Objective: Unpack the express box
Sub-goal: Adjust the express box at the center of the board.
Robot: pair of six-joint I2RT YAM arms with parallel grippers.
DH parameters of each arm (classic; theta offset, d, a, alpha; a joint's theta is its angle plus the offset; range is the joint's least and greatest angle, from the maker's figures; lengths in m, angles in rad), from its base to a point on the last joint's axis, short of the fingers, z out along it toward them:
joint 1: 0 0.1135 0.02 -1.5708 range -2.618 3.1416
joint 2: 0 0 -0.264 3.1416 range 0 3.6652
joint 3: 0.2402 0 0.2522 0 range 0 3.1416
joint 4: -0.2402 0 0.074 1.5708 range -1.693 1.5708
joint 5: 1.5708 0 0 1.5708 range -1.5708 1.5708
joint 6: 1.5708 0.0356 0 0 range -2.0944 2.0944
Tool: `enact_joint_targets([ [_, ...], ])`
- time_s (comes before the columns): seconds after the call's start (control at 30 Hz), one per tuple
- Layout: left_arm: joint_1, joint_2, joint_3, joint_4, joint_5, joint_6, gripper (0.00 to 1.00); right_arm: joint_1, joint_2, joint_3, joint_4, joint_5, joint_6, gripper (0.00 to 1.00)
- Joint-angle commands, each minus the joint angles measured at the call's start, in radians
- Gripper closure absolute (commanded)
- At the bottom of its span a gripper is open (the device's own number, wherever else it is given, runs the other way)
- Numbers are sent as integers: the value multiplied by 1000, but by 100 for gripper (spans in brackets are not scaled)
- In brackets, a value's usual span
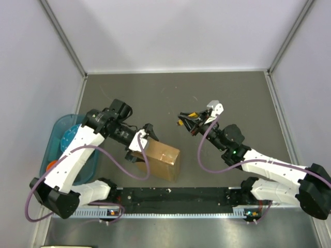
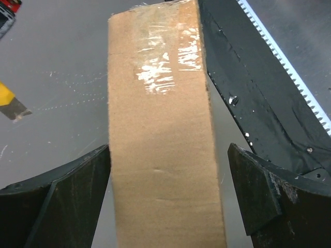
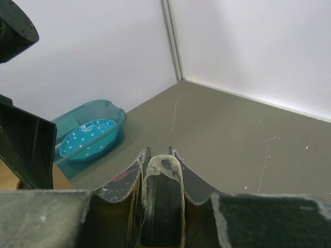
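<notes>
Arms angled inward | left jaws open astride express box (image 2: 160, 155) | right jaws clamping knife (image 1: 181, 122)

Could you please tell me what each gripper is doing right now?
Left gripper: open, straddling the plain brown cardboard express box.
Right gripper: shut on the small yellow utility knife.

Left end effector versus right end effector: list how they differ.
The left end effector is open, its fingers either side of the express box; the right end effector is shut on a yellow utility knife. The left is at the box; the right is over bare table, apart from it. Both have dark fingers.
</notes>
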Motion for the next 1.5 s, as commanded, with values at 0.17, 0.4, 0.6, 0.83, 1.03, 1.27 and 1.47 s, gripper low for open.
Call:
enact_joint_targets([
  [0.17, -72, -9, 147, -37, -18, -30, 1, -10, -30, -25, 38, 16, 20, 100],
  [0.4, -171, 13, 135, -11, -12, -111, 1, -10, -66, -32, 9, 47, 9, 100],
  [0.6, -224, 96, 191, -49, -39, -160, 1, -12, -96, -44, -9, 55, -14, 100],
  [0.83, -262, 197, 250, -55, -68, -214, 1, -12, -128, -63, -15, 64, -29, 100],
  [1.03, -262, 273, 271, -132, -96, -183, 1, -21, -181, -80, -29, 75, -38, 100],
  [1.27, -273, 297, 247, -156, -116, -133, 47, -24, -214, -90, -35, 78, -34, 100],
  [1.47, -294, 252, 254, -133, -170, -94, 100, -24, -239, -92, -31, 95, -37, 100],
])
